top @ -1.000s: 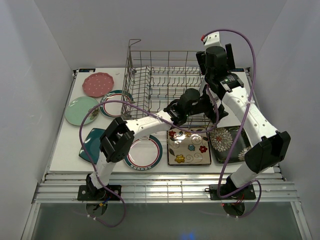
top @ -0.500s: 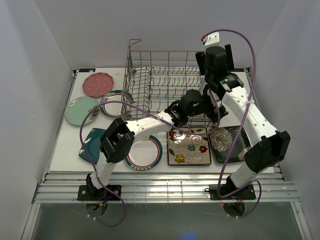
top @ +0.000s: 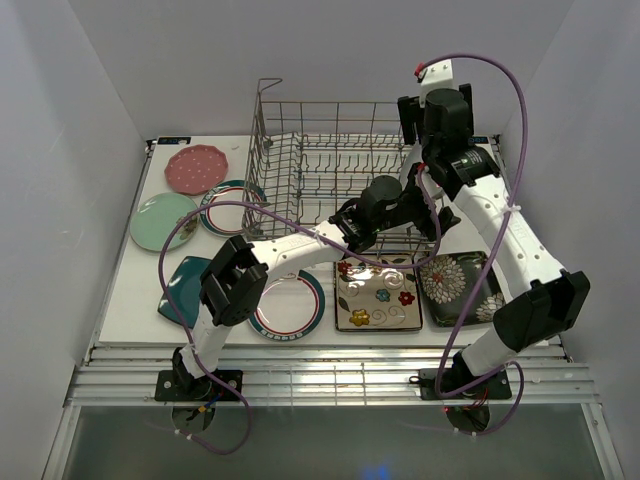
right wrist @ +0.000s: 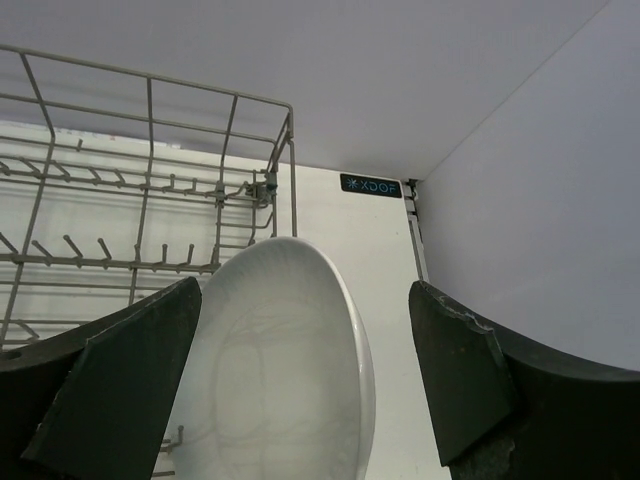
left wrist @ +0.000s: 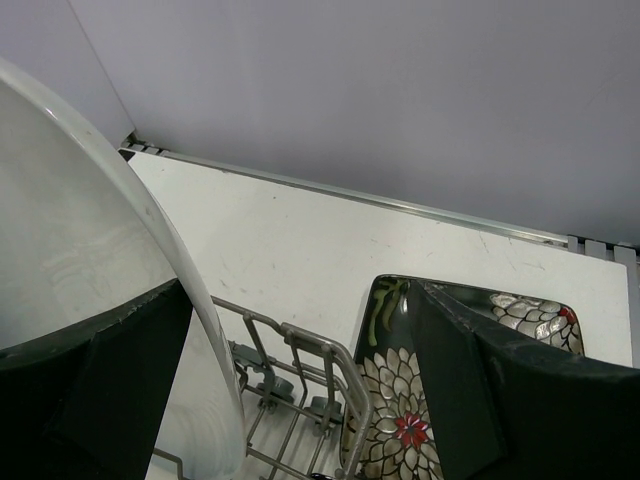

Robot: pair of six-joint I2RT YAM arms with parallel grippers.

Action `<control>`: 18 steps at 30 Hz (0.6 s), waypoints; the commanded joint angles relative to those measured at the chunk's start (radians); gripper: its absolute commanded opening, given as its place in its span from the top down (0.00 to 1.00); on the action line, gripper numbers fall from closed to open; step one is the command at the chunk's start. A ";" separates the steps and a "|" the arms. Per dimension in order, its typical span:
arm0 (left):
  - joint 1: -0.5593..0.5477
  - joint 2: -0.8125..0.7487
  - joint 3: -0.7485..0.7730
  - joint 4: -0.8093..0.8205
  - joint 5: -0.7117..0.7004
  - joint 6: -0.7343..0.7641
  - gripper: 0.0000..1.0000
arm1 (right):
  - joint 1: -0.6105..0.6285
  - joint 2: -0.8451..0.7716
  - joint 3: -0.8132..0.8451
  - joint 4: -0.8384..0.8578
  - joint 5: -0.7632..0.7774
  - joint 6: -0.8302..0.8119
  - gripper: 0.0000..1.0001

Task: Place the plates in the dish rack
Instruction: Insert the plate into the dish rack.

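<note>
Left fingers: your left gripper (left wrist: 300,290) is spread wide and grips nothing. The white oval plate (left wrist: 70,220) stands at the finger on that view's left, touching it or just beside it.
Right fingers: your right gripper (right wrist: 305,283) is also wide and grips nothing. The same plate stands on edge between its fingers.
Plate: it sits among the tines at the dish rack (right wrist: 150,130) end, and looks already let go.
Doing it well: back each gripper out along the plate's face, one arm at a time, so no finger tips the rim.
Left wrist only: the dark floral square plate (left wrist: 400,420) lies beyond the rack wire, under the other finger.
Top view only: the pink dotted plate (top: 195,168) and the rest lie flat on the table (top: 130,300); the arms hide the white plate.
</note>
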 commanded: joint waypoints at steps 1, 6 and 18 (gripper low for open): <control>-0.004 -0.067 0.040 0.029 0.017 -0.002 0.02 | -0.005 -0.063 0.052 0.084 -0.034 0.028 0.10; -0.001 -0.064 0.038 0.030 0.015 -0.003 0.02 | -0.017 -0.090 0.094 0.115 -0.039 0.085 0.10; 0.013 -0.068 0.037 0.029 0.026 -0.019 0.02 | -0.035 -0.270 -0.030 0.244 0.007 0.179 0.10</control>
